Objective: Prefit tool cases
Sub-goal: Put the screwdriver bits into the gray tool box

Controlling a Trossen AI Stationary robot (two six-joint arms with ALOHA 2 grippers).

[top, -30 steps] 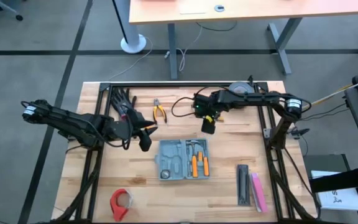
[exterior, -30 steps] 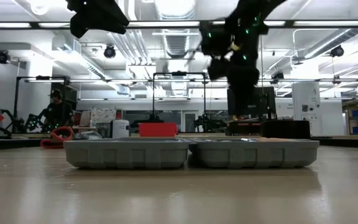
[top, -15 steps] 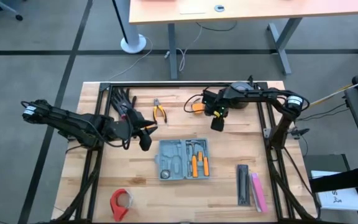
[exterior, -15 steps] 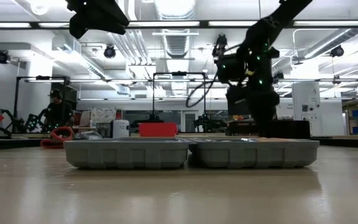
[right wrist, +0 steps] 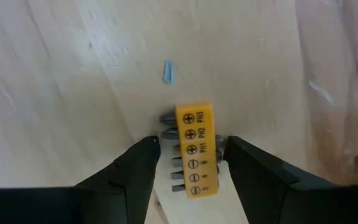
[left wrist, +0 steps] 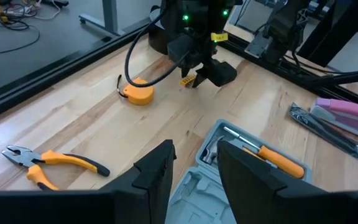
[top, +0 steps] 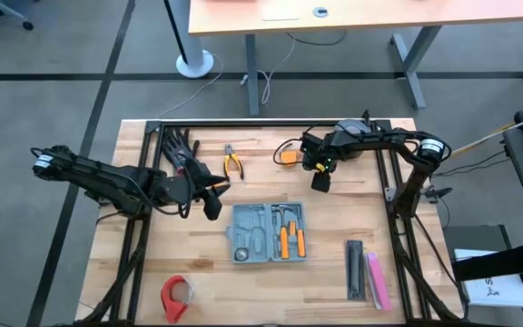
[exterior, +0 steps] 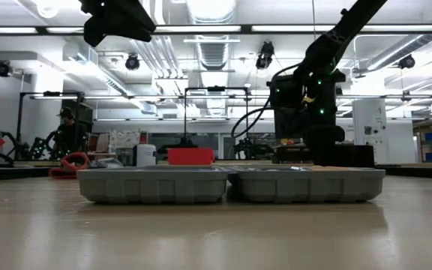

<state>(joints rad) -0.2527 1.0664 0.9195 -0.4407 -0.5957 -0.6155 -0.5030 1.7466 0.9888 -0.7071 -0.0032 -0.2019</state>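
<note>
1. Tool case [top: 268, 232] lies open and flat near the table's front middle, grey tray up; 1 case, 2 orange-handled tools seated in it.
2. Left gripper [top: 212, 205] hovers just beside the case's far-left corner, fingers [left wrist: 156, 174] spread, empty.
3. Right gripper [top: 320, 179] is down at the table beyond the case, fingers [right wrist: 138, 163] spread either side of 1 yellow bit holder [right wrist: 194, 148]; not yet pinched.
4. Judgement: centre the holder between the fingers and square to its long sides before closing, so it does not twist.
5. Farther off: 1 pliers [top: 233, 163], 1 orange tape measure [top: 287, 156].
</note>
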